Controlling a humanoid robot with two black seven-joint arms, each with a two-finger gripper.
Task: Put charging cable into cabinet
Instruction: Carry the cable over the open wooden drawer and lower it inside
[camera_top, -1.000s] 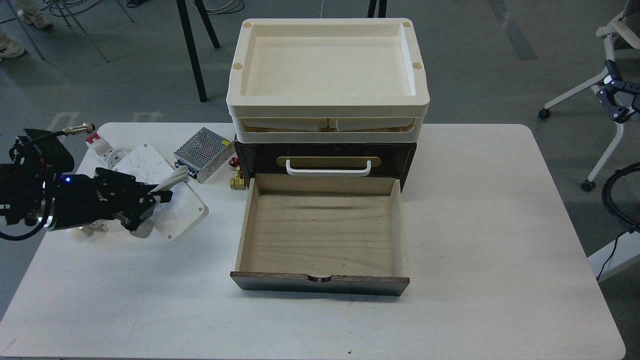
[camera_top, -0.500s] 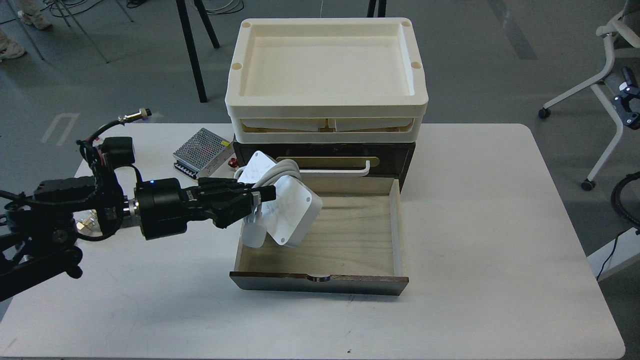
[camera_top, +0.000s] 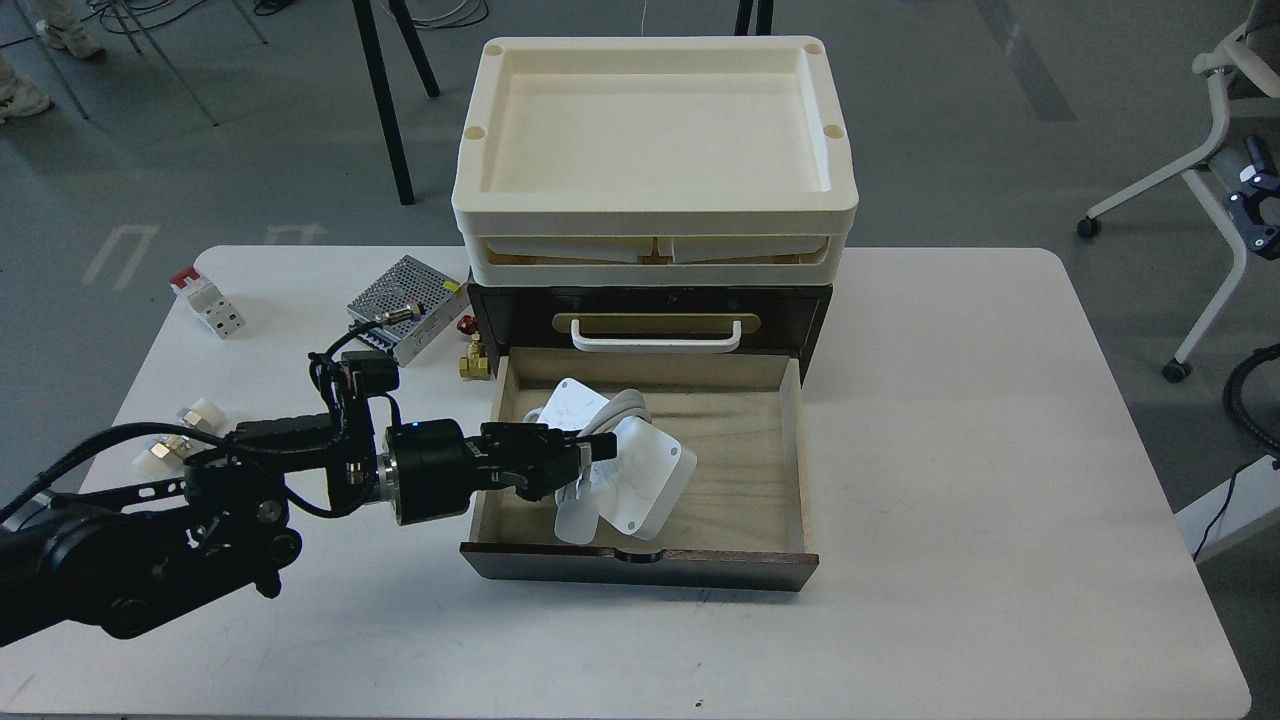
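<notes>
My left gripper (camera_top: 580, 455) is shut on the charging cable (camera_top: 640, 475), a white marbled pad with a white cord wound round it. It holds the pad tilted, low inside the open drawer (camera_top: 740, 470) of the cabinet (camera_top: 800, 310). The white plug hangs near the drawer's front wall. The cabinet is dark brown with a white handle (camera_top: 655, 340) on a brass plate, and cream trays (camera_top: 655, 130) are stacked on top. My arm reaches in over the drawer's left wall. My right gripper is out of view.
A perforated metal power-supply box (camera_top: 405, 305) lies left of the cabinet, with a brass fitting (camera_top: 472, 362) and a red knob by it. A white and red breaker (camera_top: 208, 300) and small white fittings (camera_top: 190, 425) lie on the white table (camera_top: 1000, 450) at the left. Chairs stand at the right.
My left gripper lifted the charging cable from the table's left side, carried it right to the drawer, then lowered it inside the drawer.
</notes>
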